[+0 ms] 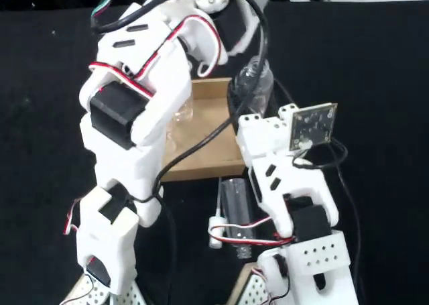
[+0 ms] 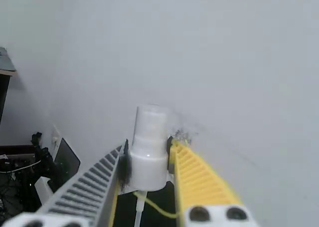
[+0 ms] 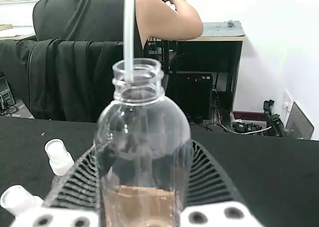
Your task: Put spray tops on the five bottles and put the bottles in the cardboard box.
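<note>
The left arm (image 1: pixel 134 110) climbs steeply from the near table edge, elbow bent, toward 12 o'clock in the high view. The left gripper (image 2: pixel 147 159) clamps a white spray top (image 2: pixel 148 142) by its collar (one finger grey, one yellow). Its dip tube (image 3: pixel 128 37) hangs into the open neck of a clear bottle (image 3: pixel 142 157). The right arm (image 1: pixel 285 184) stands upright at 5 o'clock. The right gripper (image 3: pixel 144 152) is closed around that bottle's body and holds it upright at 1 o'clock of the cardboard box (image 1: pixel 208 159). Another bottle (image 1: pixel 236 214) lies on the table at 6 o'clock of the box.
</note>
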`<action>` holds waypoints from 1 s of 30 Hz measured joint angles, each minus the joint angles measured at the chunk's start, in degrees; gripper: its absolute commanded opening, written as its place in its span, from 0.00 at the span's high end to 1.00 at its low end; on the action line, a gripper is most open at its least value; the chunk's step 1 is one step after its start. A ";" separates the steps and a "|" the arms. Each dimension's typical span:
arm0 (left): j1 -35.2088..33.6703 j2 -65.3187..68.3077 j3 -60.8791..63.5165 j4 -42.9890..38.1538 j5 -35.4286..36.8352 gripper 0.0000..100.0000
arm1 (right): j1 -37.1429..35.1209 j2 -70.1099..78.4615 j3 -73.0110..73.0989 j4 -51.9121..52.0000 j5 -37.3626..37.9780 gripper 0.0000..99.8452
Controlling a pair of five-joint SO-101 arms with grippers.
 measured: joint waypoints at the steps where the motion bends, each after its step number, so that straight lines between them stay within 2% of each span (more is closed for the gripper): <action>1: 0.00 0.00 0.00 0.79 0.00 0.92 | 0.00 0.00 0.00 0.00 0.00 0.99; 9: -0.18 0.00 0.00 3.87 0.00 0.92 | -0.26 0.00 0.00 0.00 0.00 0.99; 17: -0.09 0.00 0.00 -0.88 0.00 0.92 | -0.26 0.00 0.00 0.00 0.00 0.99; 30: -0.09 0.00 0.00 14.86 0.18 0.90 | -0.35 0.00 0.00 0.00 0.00 0.99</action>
